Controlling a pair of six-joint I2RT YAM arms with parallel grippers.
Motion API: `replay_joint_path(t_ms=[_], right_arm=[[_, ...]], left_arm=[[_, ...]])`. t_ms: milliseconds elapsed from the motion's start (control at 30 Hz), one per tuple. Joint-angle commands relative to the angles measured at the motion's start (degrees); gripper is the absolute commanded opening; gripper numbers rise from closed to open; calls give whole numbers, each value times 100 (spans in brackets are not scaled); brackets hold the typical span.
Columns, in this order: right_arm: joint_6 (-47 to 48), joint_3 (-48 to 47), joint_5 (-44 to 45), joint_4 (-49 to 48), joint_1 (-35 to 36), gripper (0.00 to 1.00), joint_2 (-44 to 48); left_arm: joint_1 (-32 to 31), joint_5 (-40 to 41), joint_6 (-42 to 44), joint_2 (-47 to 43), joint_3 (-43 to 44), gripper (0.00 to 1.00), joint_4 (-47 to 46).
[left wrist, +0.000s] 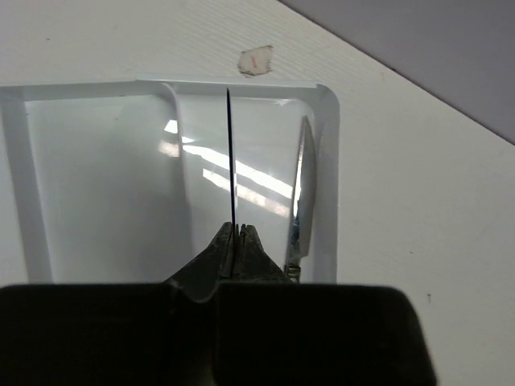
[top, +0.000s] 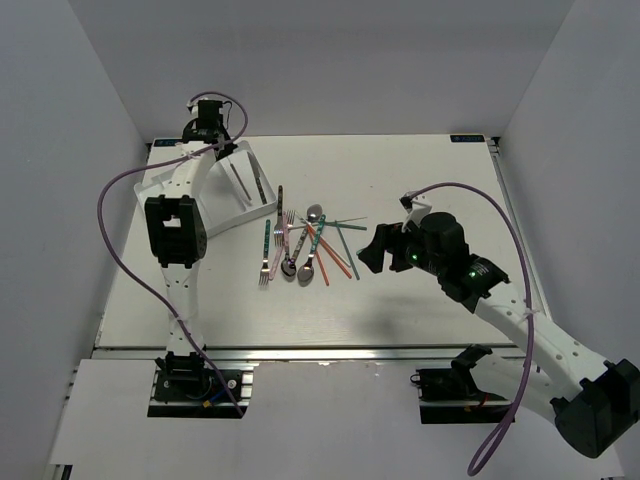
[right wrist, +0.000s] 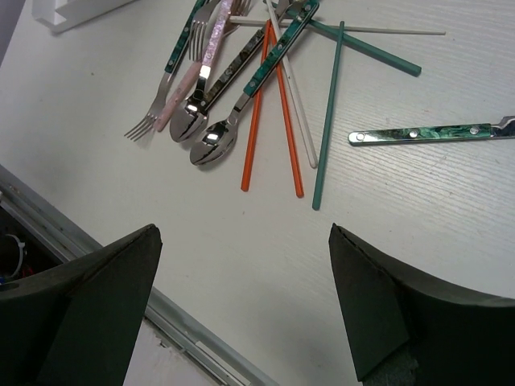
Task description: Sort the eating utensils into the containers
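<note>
My left gripper [left wrist: 236,229] is shut on a thin knife [left wrist: 230,161], seen edge-on, held over a compartment of the white cutlery tray [left wrist: 326,104]. Another knife [left wrist: 302,193] lies in the compartment to its right. In the top view the left gripper [top: 215,145] is at the tray's [top: 160,190] far end. The other utensils lie in a pile [top: 305,245] mid-table: forks [right wrist: 165,100], spoons [right wrist: 211,145], orange chopsticks [right wrist: 282,121], teal chopsticks [right wrist: 326,129]. My right gripper [top: 372,250] [right wrist: 243,233] is open and empty, above bare table just right of the pile.
A teal-handled knife [right wrist: 426,133] lies apart to the right of the pile. A black-handled fork [top: 279,200] lies beside the tray. The table's near edge with a metal rail [right wrist: 96,249] is close under the right gripper. Walls enclose the table.
</note>
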State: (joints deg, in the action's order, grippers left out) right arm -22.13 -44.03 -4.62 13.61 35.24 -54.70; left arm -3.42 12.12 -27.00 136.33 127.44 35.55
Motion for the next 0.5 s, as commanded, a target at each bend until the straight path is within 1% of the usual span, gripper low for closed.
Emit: replay_joint_path(t_ms=[0, 33, 133, 167, 200, 267, 300, 333, 400, 467], right_arm=[[200, -114, 58, -16, -26, 89, -32], [218, -114, 49, -16, -26, 89, -41], [235, -123, 40, -16, -35, 89, -85], [244, -123, 32, -16, -26, 89, -111], [236, -132, 23, -7, -26, 89, -129], [244, -141, 32, -7, -35, 89, -155], [227, -167, 49, 2, -26, 89, -155], [227, -176, 49, 2, -26, 89, -155], [200, -185, 67, 2, -26, 89, -155], [183, -229, 84, 2, -35, 89, -155]], left_arm=[[-115, -517, -15, -186, 53, 0, -347], [-106, -570, -50, -125, 18, 2, -391], [-115, -807, -129, -63, -43, 3, -479], [-115, -834, -164, -72, -87, 5, -488], [-115, -860, -165, -80, -114, 15, -496], [-115, -808, -156, -176, -219, 29, -479], [-115, -729, -139, -273, -263, 44, -470], [-115, -702, -138, -274, -315, 51, -479], [-106, -719, -138, -510, -526, 64, -575], [-115, -781, -156, -669, -606, 68, -611]])
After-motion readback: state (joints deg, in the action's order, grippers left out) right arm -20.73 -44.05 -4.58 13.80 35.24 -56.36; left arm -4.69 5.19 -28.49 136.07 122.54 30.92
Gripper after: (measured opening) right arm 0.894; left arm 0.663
